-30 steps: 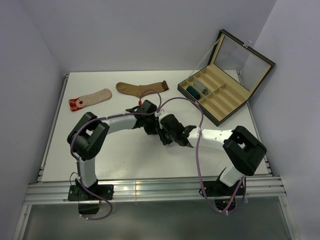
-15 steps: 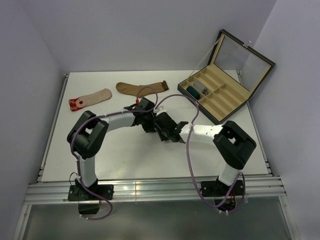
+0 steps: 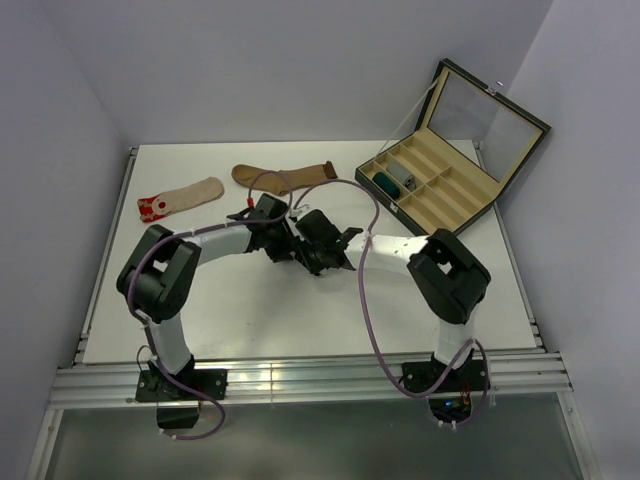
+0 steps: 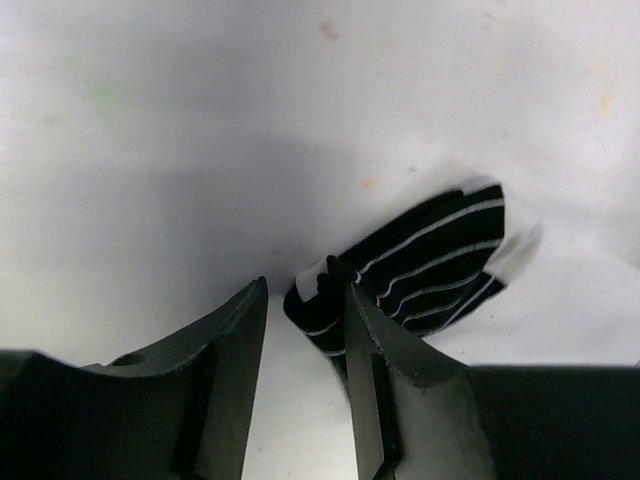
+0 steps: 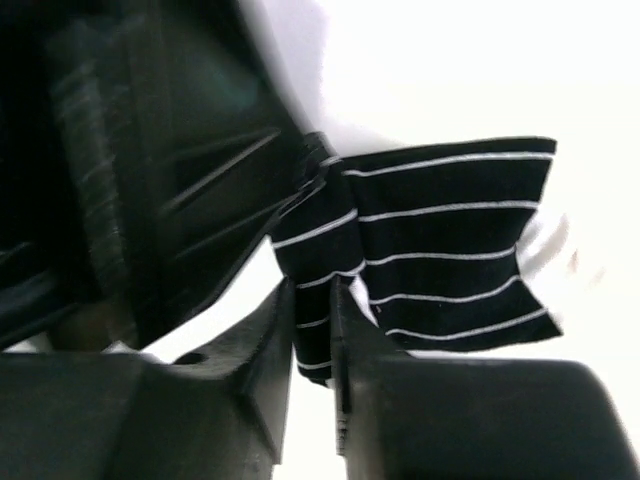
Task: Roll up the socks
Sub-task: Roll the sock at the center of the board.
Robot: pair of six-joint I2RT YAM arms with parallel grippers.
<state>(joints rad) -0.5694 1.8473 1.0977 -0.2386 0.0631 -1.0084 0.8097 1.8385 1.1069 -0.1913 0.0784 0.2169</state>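
A black sock with white stripes [image 5: 450, 250] lies partly rolled on the white table [image 3: 240, 310]. My right gripper [image 5: 311, 290] is shut on the sock's rolled end, and the fabric fills the gap between its fingers. In the left wrist view the same sock [image 4: 430, 255] has its rolled end resting against the inner side of the right finger [image 4: 380, 350] of my left gripper [image 4: 305, 290]. That gripper is open, with bare table showing between its jaws. From above, the left gripper [image 3: 288, 247] and right gripper [image 3: 316, 254] meet at mid-table and hide the sock.
A brown sock [image 3: 285, 175] and a beige red-toed sock [image 3: 180, 197] lie flat at the back left. An open compartment box [image 3: 450, 215] stands at the back right, with a rolled teal sock [image 3: 383, 181] and a grey one [image 3: 408, 181] in it.
The right arm has swung left toward the left gripper and its jaws have narrowed onto the striped sock. The left arm has shifted left and back, its jaws unchanged.
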